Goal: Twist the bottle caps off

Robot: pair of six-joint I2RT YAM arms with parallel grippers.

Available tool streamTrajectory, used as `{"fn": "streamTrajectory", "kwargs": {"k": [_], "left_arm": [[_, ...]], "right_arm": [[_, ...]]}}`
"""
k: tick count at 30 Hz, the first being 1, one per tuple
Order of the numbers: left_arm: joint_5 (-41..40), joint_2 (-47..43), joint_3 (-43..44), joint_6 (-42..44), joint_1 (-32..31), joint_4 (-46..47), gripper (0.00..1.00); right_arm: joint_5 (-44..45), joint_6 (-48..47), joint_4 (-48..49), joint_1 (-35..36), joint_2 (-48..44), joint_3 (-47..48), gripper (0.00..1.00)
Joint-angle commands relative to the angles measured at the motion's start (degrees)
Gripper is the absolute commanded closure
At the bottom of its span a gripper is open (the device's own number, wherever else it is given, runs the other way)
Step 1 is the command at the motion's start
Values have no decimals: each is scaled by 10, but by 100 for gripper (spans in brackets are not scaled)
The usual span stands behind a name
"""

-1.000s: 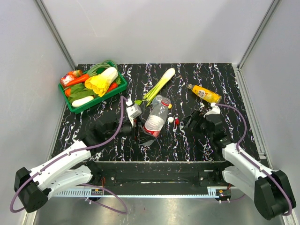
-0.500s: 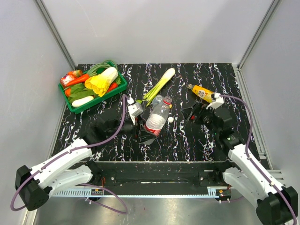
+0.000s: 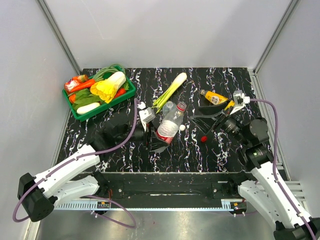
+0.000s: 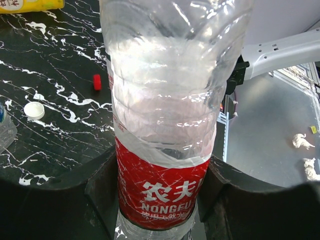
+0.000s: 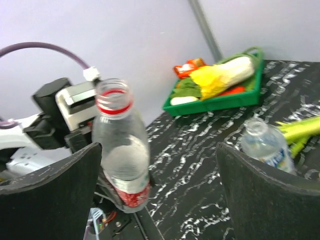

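Left wrist view: left claw (image 4: 160, 192) clamped on the red-label bottle (image 4: 162, 145), whose bare neck faces the spread, empty right claw (image 5: 157, 165); lower it without tipping, then approach the uncapped juice bottle (image 3: 216, 98) lying just beyond that claw

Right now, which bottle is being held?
The red-label bottle, clamped in the left jaws; the blue-label bottle and the juice bottle are ungripped.
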Motion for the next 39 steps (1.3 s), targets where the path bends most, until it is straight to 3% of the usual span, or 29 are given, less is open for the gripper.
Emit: {"fn": "streamTrajectory", "kwargs": {"k": [1, 8, 15, 18, 26, 28, 32, 33, 34, 39], "left_arm": [[28, 11, 43, 17, 1, 15, 53], [46, 46, 64, 24, -14, 14, 53], [50, 74, 79, 36, -33, -9, 53], [47, 75, 79, 38, -35, -7, 53], [30, 67, 76, 43, -35, -6, 52], [25, 65, 76, 44, -36, -6, 48], [14, 61, 73, 46, -36, -6, 27], [9, 61, 75, 46, -36, -7, 18], [1, 61, 76, 46, -36, -10, 3], [-42, 46, 80, 51, -36, -18, 1]], "right_arm": [[-118, 76, 136, -3, 41, 25, 2], [-157, 161, 258, -2, 116, 25, 8], [-186, 190, 311, -1, 147, 44, 17], [-203, 191, 311, -1, 150, 47, 31], [-211, 147, 245, -1, 135, 54, 96], [-208, 126, 223, -2, 128, 58, 100], [-201, 81, 174, -1, 121, 67, 100], [-199, 69, 155, -1, 120, 69, 100], [-199, 60, 144, -2, 120, 71, 100], [-175, -7, 67, -1, 113, 76, 100]]}}
